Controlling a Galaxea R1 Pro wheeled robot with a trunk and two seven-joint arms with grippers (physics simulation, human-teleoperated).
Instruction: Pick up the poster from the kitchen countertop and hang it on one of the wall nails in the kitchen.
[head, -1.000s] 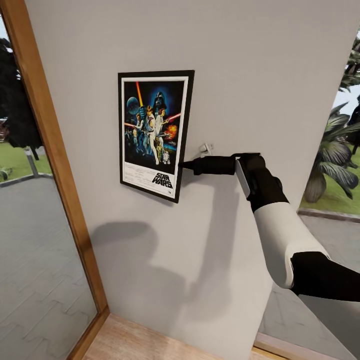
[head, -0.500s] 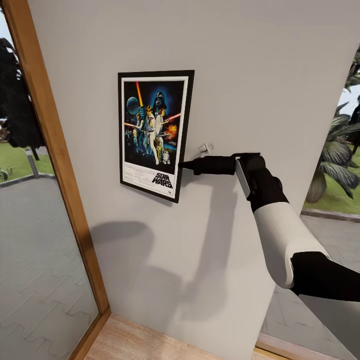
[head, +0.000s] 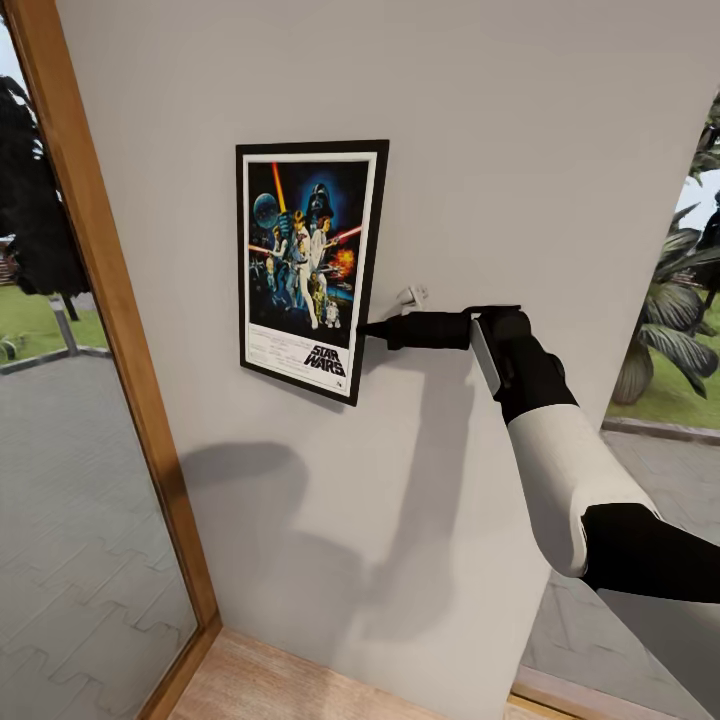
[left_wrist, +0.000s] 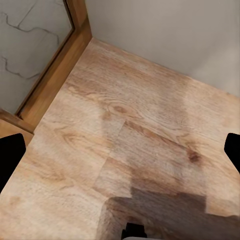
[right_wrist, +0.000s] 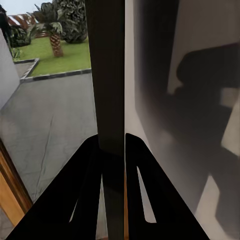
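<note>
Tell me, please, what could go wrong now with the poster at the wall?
1. The right gripper grips the Star Wars poster at one edge only, jaws shut on its frame; it may twist or slip.
2. No wall nail seems to hold the poster yet, so opening the jaws now might let the poster fall to the wooden floor.

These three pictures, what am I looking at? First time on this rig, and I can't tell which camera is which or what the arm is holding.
The big picture is from the robot's head. It shows the right arm reaching to a grey wall, its right gripper pinching the poster by its edge, a little off the wall. The right wrist camera looks along the two black fingers, closed on the poster's dark edge. The left wrist camera points down at the wooden floor; the left gripper's fingertips sit wide apart, holding nothing.
</note>
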